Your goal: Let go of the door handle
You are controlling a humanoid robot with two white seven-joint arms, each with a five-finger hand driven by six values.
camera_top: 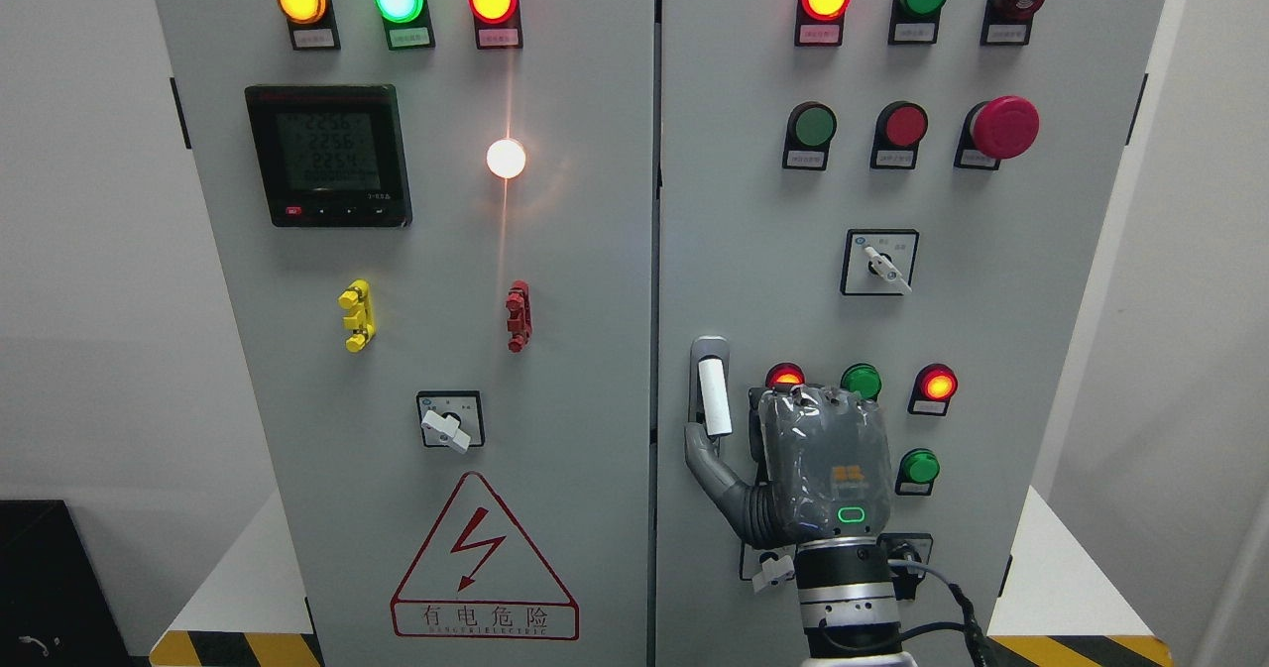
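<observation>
The door handle [713,394] is a white upright bar in a grey recess at the left edge of the right cabinet door [991,330]. My right hand [793,449], grey with a green light on its back, comes up from the bottom edge and sits just right of the handle, back toward the camera. Its thumb [709,461] is spread out to the lower left, its tip just under the handle's bottom end. The whole bar shows, with nothing wrapped around it. The other fingers point toward the panel and are mostly hidden behind the hand. The left arm does not show.
Both cabinet doors look closed, with the seam [656,251] between them. Indicator lamps and buttons [936,386] surround the hand, and a rotary switch [880,263] sits above it. A red mushroom button [1003,127] sticks out at the upper right. The left door has a meter [328,155].
</observation>
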